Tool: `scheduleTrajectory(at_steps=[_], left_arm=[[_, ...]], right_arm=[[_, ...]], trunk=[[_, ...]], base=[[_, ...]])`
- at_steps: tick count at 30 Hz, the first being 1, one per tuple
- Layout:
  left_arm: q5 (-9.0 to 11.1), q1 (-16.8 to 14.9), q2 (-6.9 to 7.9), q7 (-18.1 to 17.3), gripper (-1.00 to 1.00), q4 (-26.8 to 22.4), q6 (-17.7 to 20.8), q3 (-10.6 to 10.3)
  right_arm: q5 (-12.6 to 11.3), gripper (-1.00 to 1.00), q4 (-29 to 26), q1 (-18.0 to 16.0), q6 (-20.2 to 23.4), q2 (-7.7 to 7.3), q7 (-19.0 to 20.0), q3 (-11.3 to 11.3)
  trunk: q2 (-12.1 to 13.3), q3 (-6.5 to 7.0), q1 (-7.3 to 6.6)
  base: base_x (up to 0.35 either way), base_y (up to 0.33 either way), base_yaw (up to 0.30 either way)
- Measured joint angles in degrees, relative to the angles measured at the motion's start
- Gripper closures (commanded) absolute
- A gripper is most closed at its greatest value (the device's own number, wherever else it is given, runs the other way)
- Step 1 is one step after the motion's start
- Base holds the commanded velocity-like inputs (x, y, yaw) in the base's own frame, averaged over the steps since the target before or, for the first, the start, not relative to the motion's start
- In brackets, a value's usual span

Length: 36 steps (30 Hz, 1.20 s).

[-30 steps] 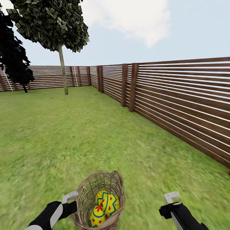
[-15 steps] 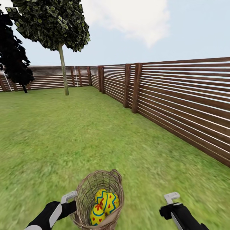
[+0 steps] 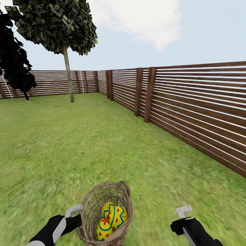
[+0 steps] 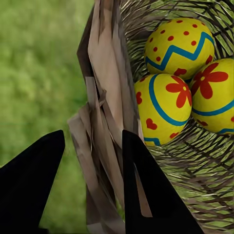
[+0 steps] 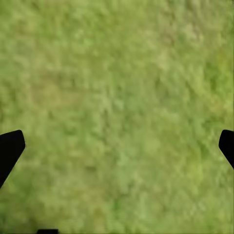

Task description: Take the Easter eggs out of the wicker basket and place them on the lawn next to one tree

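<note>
lawn (image 3: 68, 143) behind—left gripper (image 4: 92, 161) pinches wicker basket (image 3: 99, 201) rim, mouth up; right gripper (image 5: 117, 141) spread wide.

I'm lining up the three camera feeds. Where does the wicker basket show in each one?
Head view: the wicker basket sits at the bottom centre, its rim wall gripped by the left gripper.
Left wrist view: its woven wall runs between the two dark fingers, the Easter eggs inside.
Right wrist view: the basket is not in it.
Shared landmark: the lawn.
</note>
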Motion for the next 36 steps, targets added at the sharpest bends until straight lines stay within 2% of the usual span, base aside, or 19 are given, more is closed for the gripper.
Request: scheduleTrajectory(at_steps=[36], left_arm=[[-0.14,0.00,0.18,-0.09,1.00,-0.07,-0.01,-0.04]], right_arm=[[0.00,-1.00,1.15,0.00,-1.41,0.09,0.00,-0.01]], trunk=[[0.00,0.00,0.00]], base=[[0.302,0.198,0.000]])
